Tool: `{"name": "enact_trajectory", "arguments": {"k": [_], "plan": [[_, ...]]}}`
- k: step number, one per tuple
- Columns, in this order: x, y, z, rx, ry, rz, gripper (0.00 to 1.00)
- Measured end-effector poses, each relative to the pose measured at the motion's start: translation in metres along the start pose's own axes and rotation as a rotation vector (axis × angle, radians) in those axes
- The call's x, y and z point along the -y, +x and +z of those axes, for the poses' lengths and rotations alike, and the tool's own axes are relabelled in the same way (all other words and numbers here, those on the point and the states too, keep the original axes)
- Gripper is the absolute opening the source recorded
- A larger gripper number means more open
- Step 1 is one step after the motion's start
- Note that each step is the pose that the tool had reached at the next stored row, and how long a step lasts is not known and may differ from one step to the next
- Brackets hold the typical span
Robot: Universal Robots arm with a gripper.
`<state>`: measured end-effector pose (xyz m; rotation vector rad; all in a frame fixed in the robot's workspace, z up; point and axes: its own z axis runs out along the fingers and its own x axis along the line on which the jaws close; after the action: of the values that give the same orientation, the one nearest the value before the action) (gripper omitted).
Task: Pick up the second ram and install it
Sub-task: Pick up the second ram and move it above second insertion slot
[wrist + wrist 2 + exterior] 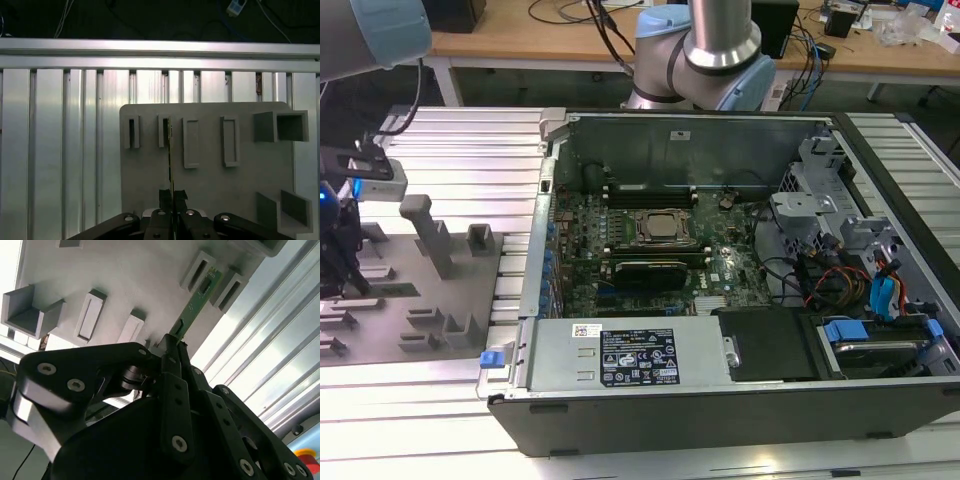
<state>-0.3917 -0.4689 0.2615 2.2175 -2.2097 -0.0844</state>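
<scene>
The second ram (pixel 196 299) is a thin green circuit-board stick, seen edge-on in the first wrist view (pixel 171 150). It stands over the grey holder plate (pixel 210 170), its far end between two slotted blocks (pixel 199 269). My gripper (pixel 172 342) is shut on the near end of the stick, one black finger on each side (pixel 172 196). In the exterior view my gripper (pixel 340 255) hangs over the grey plate (pixel 390 310) at that view's left, well apart from the open computer case (pixel 720 400).
Inside the case lie the motherboard with its CPU socket (pixel 660 228), long memory slots (pixel 650 190) behind it and a dark module (pixel 642 268) in front. Upright grey posts (pixel 428 232) stand on the holder plate. Ribbed aluminium table (pixel 470 150) runs underneath.
</scene>
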Motion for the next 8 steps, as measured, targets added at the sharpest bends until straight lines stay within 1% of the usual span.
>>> {"name": "enact_trajectory", "arguments": {"k": [1,4,8], "plan": [[-0.0001,0.0,-0.0012,0.0,0.0001,0.0,0.13],[-0.0004,-0.0003,-0.0085,0.0,0.0,0.0,0.13],[-0.0009,-0.0006,-0.0204,0.0,-0.0001,0.0,0.13]]}}
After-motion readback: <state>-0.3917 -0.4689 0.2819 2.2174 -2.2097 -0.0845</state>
